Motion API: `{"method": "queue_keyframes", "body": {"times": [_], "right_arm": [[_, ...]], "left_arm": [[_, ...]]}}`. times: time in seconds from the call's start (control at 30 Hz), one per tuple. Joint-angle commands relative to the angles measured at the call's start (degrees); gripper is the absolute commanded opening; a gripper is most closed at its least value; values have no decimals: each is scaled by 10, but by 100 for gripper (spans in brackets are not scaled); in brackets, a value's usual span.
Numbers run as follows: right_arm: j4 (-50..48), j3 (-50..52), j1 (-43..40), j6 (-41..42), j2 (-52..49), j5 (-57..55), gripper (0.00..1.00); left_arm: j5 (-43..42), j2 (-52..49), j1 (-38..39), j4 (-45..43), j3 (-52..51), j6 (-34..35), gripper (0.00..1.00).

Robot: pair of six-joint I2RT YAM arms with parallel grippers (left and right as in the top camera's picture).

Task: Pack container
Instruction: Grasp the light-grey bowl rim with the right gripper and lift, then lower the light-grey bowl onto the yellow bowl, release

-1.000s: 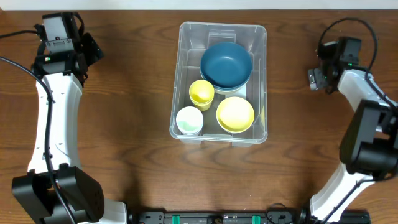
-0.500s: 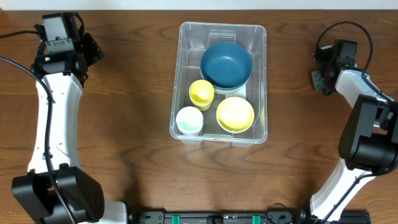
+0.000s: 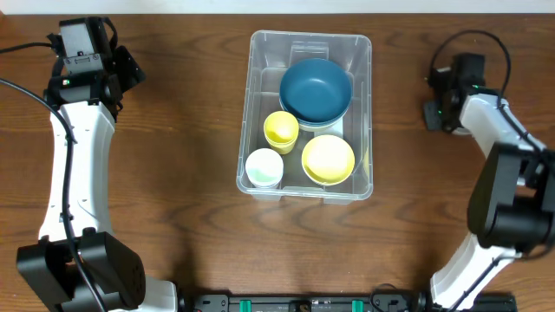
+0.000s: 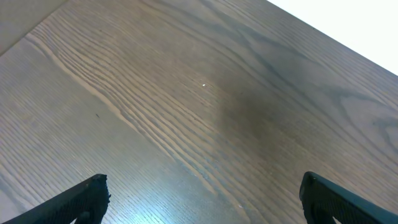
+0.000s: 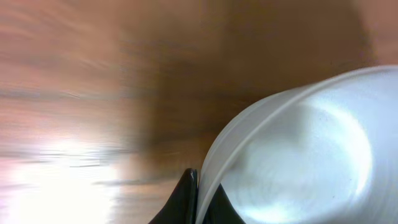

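Observation:
The container, a clear rectangular bin, sits at the table's centre in the overhead view. It holds a dark blue bowl, a yellow bowl, a yellow cup and a white cup. My left gripper hovers at the far left, open over bare wood, nothing between its fingers. My right gripper is to the right of the container, apart from it, and shut. The overhead view shows the white edge of a dish at it. A blurred white rounded surface fills the lower right of the right wrist view.
The brown wooden table surrounds the container on all sides. Both white arms stand along the table's left and right sides. A black cable loops above the right wrist.
My right gripper has closed from open to shut, and its wrist has turned and shifted slightly left toward the container. The left arm and the container's contents have not moved.

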State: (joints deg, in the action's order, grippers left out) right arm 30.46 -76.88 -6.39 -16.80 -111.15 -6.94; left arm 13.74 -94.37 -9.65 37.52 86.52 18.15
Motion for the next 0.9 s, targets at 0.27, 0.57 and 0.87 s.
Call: {"method": "queue_keyframes", "body": {"times": [0.27, 0.57, 0.87], "right_arm": [[38, -12, 196, 175, 259, 48, 1], [122, -12, 344, 213, 263, 68, 1], [229, -10, 430, 252, 260, 70, 1]], "left_arm": [[7, 8, -2, 2, 7, -1, 98], [7, 8, -2, 2, 7, -1, 98], [7, 8, -2, 2, 7, -1, 98]]}}
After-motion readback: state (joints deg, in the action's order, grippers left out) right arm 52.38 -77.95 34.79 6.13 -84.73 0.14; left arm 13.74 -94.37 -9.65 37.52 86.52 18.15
